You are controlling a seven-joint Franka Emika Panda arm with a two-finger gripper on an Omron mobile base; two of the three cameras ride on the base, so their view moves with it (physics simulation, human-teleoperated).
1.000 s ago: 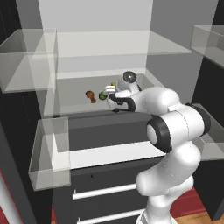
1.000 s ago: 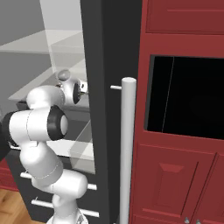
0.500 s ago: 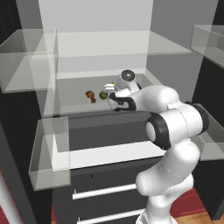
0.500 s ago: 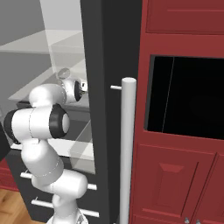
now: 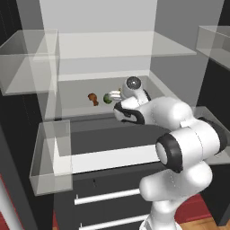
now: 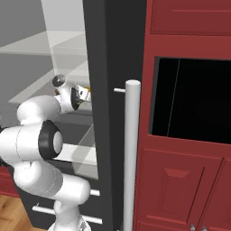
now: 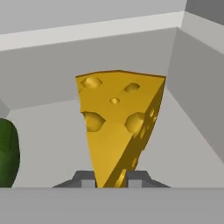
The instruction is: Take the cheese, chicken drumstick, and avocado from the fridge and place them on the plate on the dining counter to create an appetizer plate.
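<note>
The white arm bends at its dark elbow and reaches forward, wrist level. The end effector (image 7: 110, 180) has its two dark fingertips (image 7: 87, 179) closed tight on the narrow lower end of the cheese (image 7: 117, 122).

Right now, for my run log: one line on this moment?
stage: grasp in fridge | gripper: shut on cheese | avocado, chicken drumstick: on shelf

obstacles: avocado (image 7: 8, 152) left of cheese (image 7: 117, 127) | free: shelf right
</note>
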